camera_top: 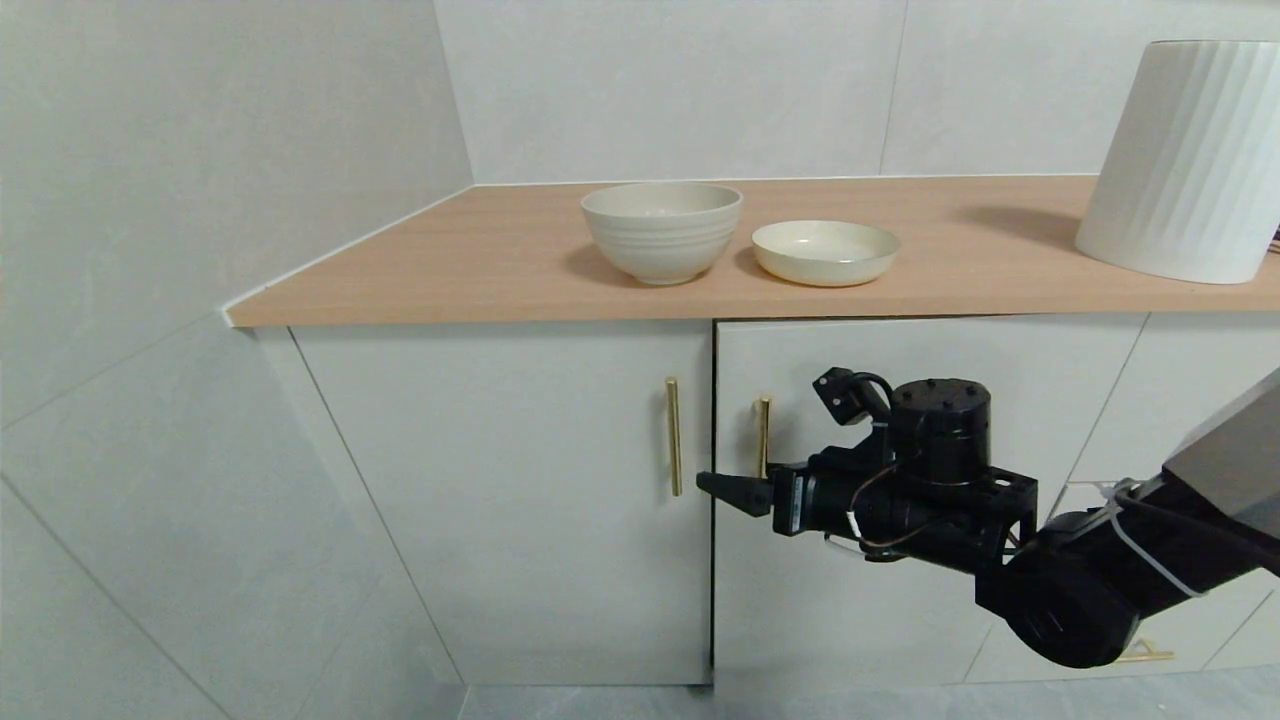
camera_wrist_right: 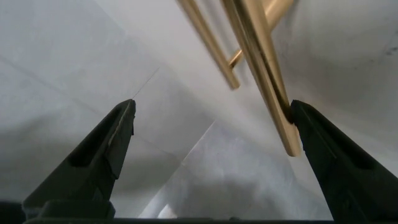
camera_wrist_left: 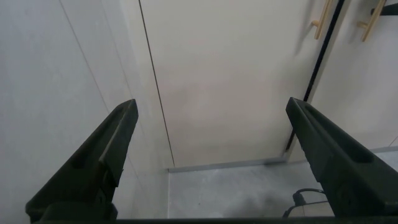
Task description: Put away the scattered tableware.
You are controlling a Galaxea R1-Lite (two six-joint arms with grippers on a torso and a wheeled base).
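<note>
A cream bowl and a shallow cream dish stand side by side on the wooden countertop. Below them are two white cabinet doors, each with a gold bar handle. My right gripper is at the lower end of the right door's handle. In the right wrist view it is open, and that handle runs between the fingers, close against one of them. My left gripper is open and holds nothing, low in front of the left cabinet door near the floor.
A tall white ribbed container stands on the counter at the right. A tiled wall closes off the left side. The left cabinet door is shut and the right one is slightly ajar, with grey floor below them.
</note>
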